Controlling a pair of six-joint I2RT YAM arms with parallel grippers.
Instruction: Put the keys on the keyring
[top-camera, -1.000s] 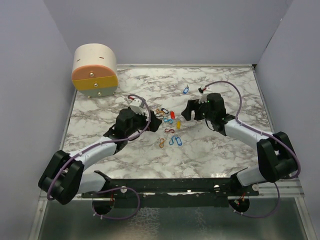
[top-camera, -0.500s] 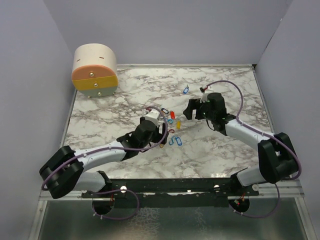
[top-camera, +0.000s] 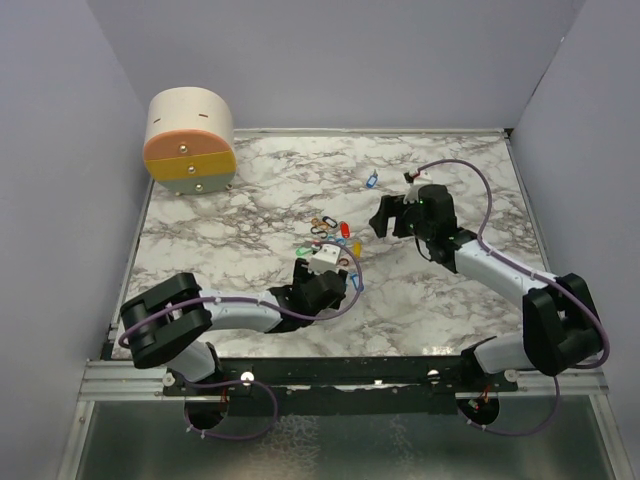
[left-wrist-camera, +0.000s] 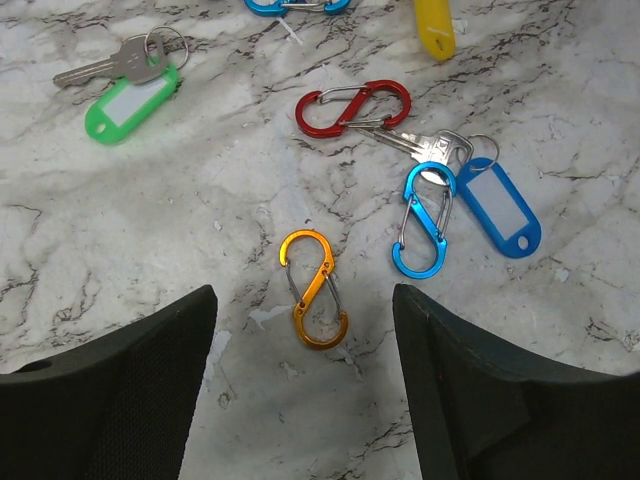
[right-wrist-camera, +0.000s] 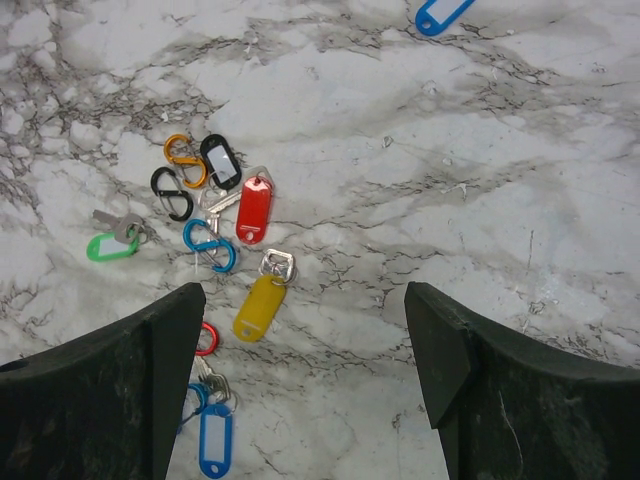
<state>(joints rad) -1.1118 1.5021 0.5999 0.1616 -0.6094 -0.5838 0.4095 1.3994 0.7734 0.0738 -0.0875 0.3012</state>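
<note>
The left tool (left-wrist-camera: 303, 296) is hanging open just above the counter (left-wrist-camera: 120, 230), its dark fingers (left-wrist-camera: 130, 400) bracketing an orange clip (left-wrist-camera: 313, 290) that is lying flat and free between them. Nothing is being gripped. The clip looks like the piece being chosen as a keyring. A clean pick is probably calling for a straight descent, with the jaws squeezing across the clip's narrow waist. They should be staying clear of the blue clip (left-wrist-camera: 425, 222), which is lying just beside it to the right and touching a blue tag (left-wrist-camera: 500, 208) and its silver key (left-wrist-camera: 425, 147).

Beyond these, a red clip (left-wrist-camera: 352, 108) is touching that same key. A green tag (left-wrist-camera: 132, 103) is sitting off to the left, and a yellow tag (left-wrist-camera: 435, 25) is peeking in at the far edge.

The left arm (top-camera: 240, 315) is lying low along the near side of the counter, elbow folded, wrist tipping the tool down at the cluster.

Farther back, the right arm (top-camera: 490, 265) is reaching in diagonally. The right tool (right-wrist-camera: 303, 295) is hovering high over the keys (right-wrist-camera: 254, 210), jaws spread wide and empty. A lone blue tag (right-wrist-camera: 440, 14) is lying well apart, and a round drawer box (top-camera: 190, 140) is occupying the far left corner.
</note>
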